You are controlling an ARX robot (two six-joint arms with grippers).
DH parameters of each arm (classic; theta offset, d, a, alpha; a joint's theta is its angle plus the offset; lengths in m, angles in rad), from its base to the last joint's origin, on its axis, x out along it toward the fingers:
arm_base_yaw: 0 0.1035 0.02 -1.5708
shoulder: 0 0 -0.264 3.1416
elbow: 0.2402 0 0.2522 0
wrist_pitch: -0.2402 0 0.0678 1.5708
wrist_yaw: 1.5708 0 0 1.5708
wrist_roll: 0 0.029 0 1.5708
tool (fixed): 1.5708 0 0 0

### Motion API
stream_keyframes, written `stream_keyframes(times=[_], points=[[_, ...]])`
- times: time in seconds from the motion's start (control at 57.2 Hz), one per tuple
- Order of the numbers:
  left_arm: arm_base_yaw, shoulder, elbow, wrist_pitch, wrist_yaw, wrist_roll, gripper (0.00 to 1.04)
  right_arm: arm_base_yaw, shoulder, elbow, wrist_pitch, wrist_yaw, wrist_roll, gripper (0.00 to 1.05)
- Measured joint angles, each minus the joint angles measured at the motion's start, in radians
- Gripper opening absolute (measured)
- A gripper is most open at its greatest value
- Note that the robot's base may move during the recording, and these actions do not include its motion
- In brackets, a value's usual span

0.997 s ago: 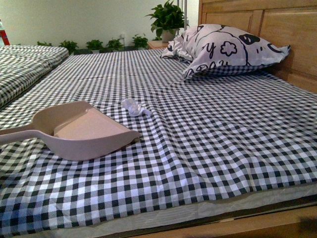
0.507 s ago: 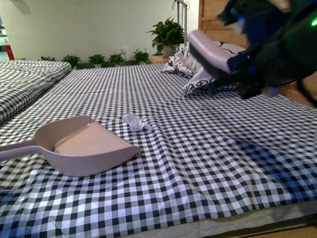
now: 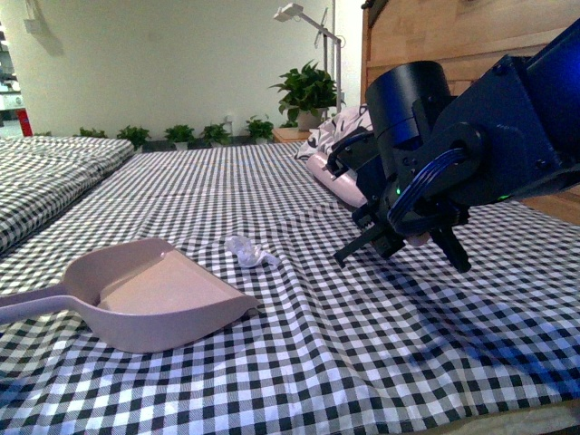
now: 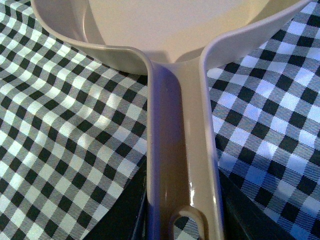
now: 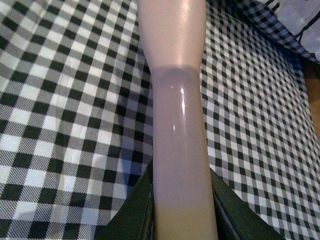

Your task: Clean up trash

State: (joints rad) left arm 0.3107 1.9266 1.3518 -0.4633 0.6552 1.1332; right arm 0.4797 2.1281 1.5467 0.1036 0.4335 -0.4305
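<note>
Bedsheet (image 3: 362, 344): black-and-white gingham check. Dustpan (image 3: 154, 294): pinkish-beige, plain. Trash (image 3: 246, 252): whitish, translucent. Right arm (image 3: 471, 154): black, dark blue. Brush handle (image 5: 180, 125): pinkish-beige, glossy. Potted plant (image 3: 308, 91): green. Wall (image 3: 163, 54): pale cream.

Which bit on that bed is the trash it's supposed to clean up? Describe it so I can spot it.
Start at the checked bedsheet and find the big pinkish dustpan lying on it. Just beyond the dustpan's open mouth sits the trash: a small, whitish, see-through crumpled wad, the only wrinkly, translucent thing there.
</note>
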Motion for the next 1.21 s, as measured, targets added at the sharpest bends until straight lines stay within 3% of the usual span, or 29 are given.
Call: stream_keyframes(times=[0.14,0.507,0.682,0.822,1.207], points=[[0.0,0.0,0.0,0.0,0.0,0.0,0.28,0.002,0.052,0.044,-0.056,0.01,-0.016,0.2],[0.0,0.0,0.0,0.0,0.0,0.0,0.28,0.068,0.102,0.081,-0.19,-0.096,-0.036,0.2],[0.0,0.0,0.0,0.0,0.0,0.001,0.28,0.106,0.055,0.055,-0.289,-0.302,0.023,0.2],[0.0,0.0,0.0,0.0,0.0,0.001,0.28,0.117,-0.085,0.023,-0.341,-0.641,0.118,0.2],[0.0,0.0,0.0,0.0,0.0,0.003,0.28,-0.082,-0.241,-0.029,-0.332,-0.547,0.124,0.2]])
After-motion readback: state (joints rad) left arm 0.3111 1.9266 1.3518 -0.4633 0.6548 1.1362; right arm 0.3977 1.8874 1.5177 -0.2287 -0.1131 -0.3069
